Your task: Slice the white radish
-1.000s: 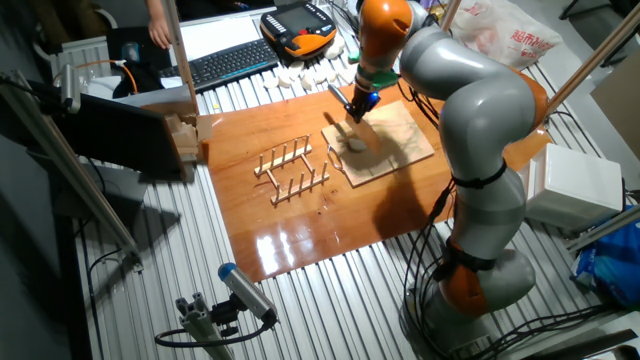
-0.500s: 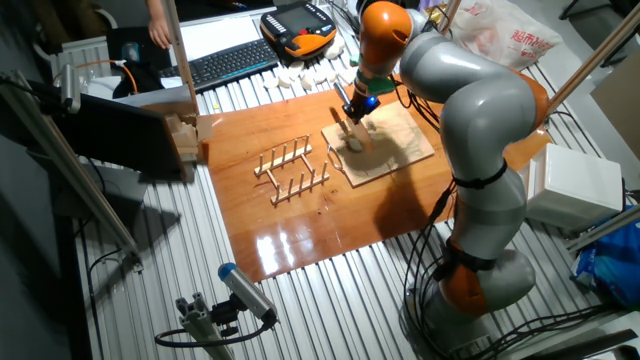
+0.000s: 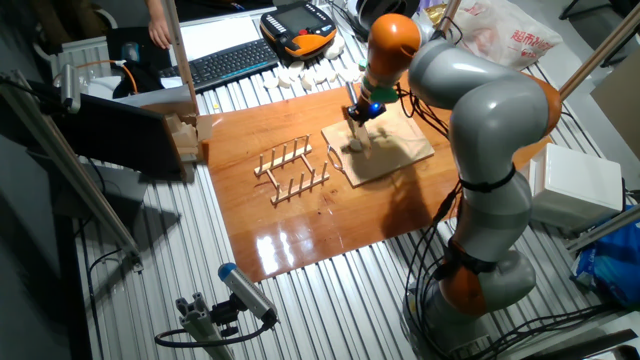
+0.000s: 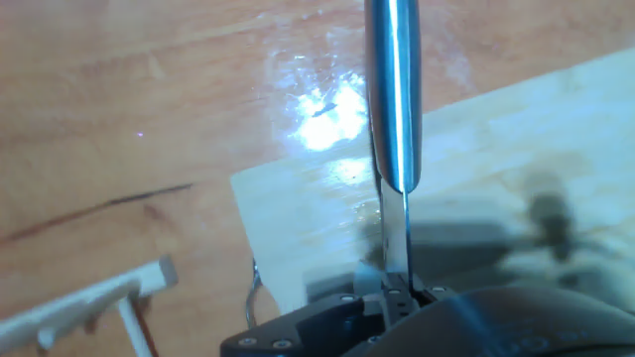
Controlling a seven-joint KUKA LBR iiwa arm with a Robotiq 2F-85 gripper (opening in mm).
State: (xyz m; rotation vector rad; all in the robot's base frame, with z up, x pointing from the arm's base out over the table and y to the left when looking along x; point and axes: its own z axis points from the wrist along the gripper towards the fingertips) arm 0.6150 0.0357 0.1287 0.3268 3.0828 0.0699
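My gripper [image 3: 363, 112] is shut on a metal knife [image 3: 357, 128] that points down at the light wooden cutting board [image 3: 395, 150]. A small pale piece, the white radish [image 3: 355, 143], lies on the board's left part right at the knife tip, partly hidden by it. In the hand view the shiny handle [image 4: 394, 99] runs up from the fingers [image 4: 382, 297] over the board's corner [image 4: 298, 228]. The radish does not show there.
A wooden peg rack [image 3: 292, 170] stands on the brown table top [image 3: 270, 230] left of the board. White chunky blocks [image 3: 300, 72], a keyboard [image 3: 230, 62] and a teach pendant [image 3: 298, 28] lie behind. A wooden block [image 3: 185, 138] sits at the left edge.
The gripper has turned nearly in place over the board. The knife has turned from slanted to nearly upright.
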